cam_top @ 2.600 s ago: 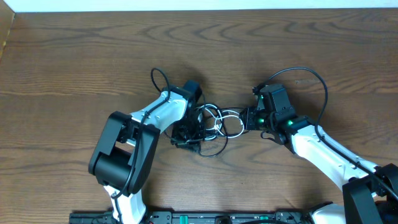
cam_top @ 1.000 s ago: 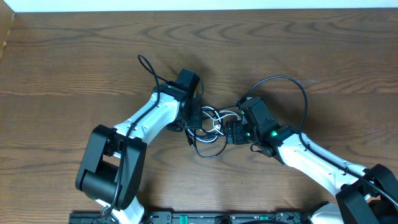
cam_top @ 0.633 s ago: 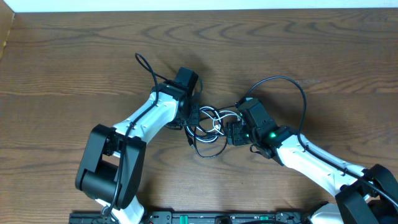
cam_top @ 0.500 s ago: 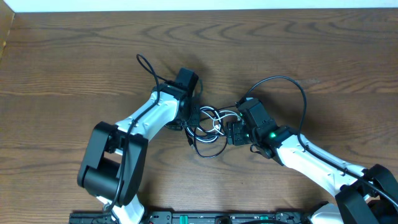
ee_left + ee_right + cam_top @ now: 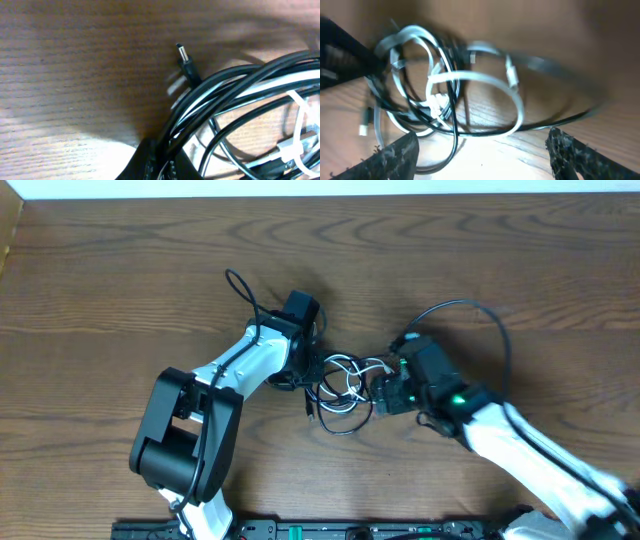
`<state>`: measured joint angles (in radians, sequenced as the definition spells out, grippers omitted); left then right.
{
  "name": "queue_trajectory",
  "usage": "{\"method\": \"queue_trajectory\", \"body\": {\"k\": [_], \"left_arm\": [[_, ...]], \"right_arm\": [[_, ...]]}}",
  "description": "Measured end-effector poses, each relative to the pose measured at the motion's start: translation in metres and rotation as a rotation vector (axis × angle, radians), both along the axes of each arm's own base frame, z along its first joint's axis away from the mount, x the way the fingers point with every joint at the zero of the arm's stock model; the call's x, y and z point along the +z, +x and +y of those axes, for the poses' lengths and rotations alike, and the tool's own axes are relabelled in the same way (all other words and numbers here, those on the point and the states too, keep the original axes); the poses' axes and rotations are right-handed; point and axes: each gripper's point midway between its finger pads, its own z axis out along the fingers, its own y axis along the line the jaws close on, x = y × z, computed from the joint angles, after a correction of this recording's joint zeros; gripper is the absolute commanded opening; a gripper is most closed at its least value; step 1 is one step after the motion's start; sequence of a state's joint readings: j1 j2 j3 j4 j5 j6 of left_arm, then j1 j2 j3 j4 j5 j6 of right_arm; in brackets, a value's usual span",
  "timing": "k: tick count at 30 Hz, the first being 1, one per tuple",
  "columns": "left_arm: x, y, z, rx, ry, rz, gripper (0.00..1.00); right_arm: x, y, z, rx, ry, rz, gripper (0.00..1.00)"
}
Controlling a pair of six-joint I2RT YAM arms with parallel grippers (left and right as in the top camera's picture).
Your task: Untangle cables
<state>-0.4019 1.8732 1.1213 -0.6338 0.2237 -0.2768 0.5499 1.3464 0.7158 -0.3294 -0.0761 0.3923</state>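
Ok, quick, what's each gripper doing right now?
Left gripper: closed on the black cables.
Right gripper: open, holding nothing.

The desk (image 5: 120, 270) is brown wood, with a darker grain that runs in long wavy lines and some oval rings. The black cables (image 5: 338, 427) are plain black. In the left wrist view, one plug (image 5: 184, 56) is black with a small silver tip. The white cable (image 5: 352, 366) is clean white and looks a little grey where it is blurred. The left arm (image 5: 250, 360) and the right arm (image 5: 500, 435) have white shells with black joints, and the right one shows a small green light (image 5: 461, 401). The fingers (image 5: 395, 157) of the right pincer (image 5: 482, 135) are dark grey with a rough, grainy surface.
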Motion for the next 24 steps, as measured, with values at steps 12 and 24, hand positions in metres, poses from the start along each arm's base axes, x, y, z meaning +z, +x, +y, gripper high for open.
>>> {"method": "queue_trajectory", "body": {"k": [12,24], "left_arm": [[0.100,-0.012,-0.032,-0.338,-0.242,-0.231,0.07],[0.167,-0.062,-0.061,-0.653,-0.531,-0.334,0.07]], "right_arm": [[0.084,0.004,-0.077,-0.172,0.052,-0.192,0.82],[0.075,0.023,-0.097,-0.108,0.187,-0.149,0.74]]}}
